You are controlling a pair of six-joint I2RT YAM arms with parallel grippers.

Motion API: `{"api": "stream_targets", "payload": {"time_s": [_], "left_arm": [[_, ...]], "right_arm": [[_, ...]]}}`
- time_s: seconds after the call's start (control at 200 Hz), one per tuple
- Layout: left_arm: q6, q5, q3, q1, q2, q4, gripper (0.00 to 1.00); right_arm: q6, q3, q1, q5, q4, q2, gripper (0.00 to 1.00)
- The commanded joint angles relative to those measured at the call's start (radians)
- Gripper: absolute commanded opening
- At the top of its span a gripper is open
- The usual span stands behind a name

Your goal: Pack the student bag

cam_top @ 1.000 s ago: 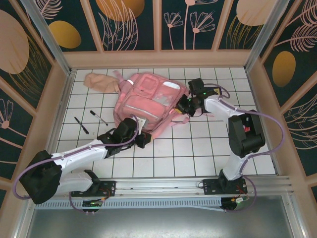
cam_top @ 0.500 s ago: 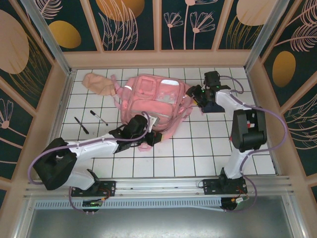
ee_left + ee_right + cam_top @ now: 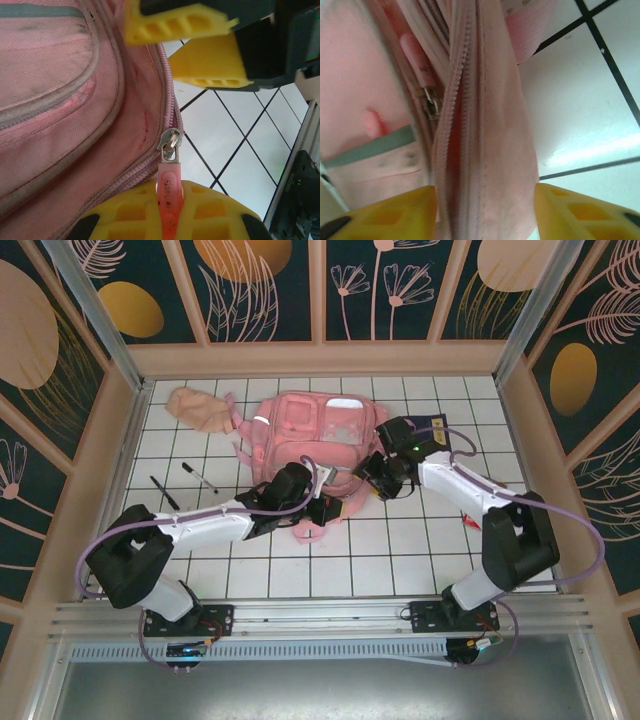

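Left hand: my left gripper (image 3: 167,202) is clamped shut on the pink rubber pull tab (image 3: 169,180), with a yellow pad on either side of it.
Why that hold: the tab hangs from the metal slider (image 3: 171,142), so I judge that gripping it lets me run the zip along its track.
Right hand: my right gripper (image 3: 485,210) straddles the bag's zipped edge. The fingers (image 3: 385,215) stand apart with the fold between them, and I cannot tell whether they pinch it.
Why there: probably to steady the soft cloth so the zip has something to pull against.
Bag: the large soft pink fabric backpack (image 3: 310,430) lies flat on the white tiled table (image 3: 400,560), towards the far side, pockets up.
Nearby: a peach cloth pouch (image 3: 200,405) sits by the bag's far-left corner, and two dark pens (image 3: 200,477) lie to its left.
Stage: I judge this is zip work, with packing not yet begun.
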Motion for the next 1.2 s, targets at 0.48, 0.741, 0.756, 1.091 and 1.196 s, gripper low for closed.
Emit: {"api": "stream_targets", "payload": {"time_s": [0.48, 0.741, 0.756, 1.091, 1.196], "left_arm": [[0.241, -0.119, -0.2, -0.01, -0.322, -0.173, 0.0], [0.239, -0.077, -0.127, -0.012, -0.222, -0.075, 0.0], [0.226, -0.071, -0.12, -0.012, -0.213, -0.057, 0.0], [0.042, -0.042, 0.024, -0.028, -0.083, 0.12, 0.0], [0.057, -0.037, 0.025, -0.035, -0.07, 0.15, 0.0]], "right_arm": [[-0.413, 0.253, -0.135, 0.003, 0.037, 0.217, 0.0], [-0.355, 0.402, -0.146, 0.192, -0.134, 0.275, 0.44], [-0.33, 0.404, -0.145, 0.177, -0.154, 0.266, 0.45], [0.026, 0.107, 0.054, 0.211, -0.223, 0.0, 0.56], [0.046, 0.052, 0.055, 0.212, -0.17, 0.012, 0.57]]}}
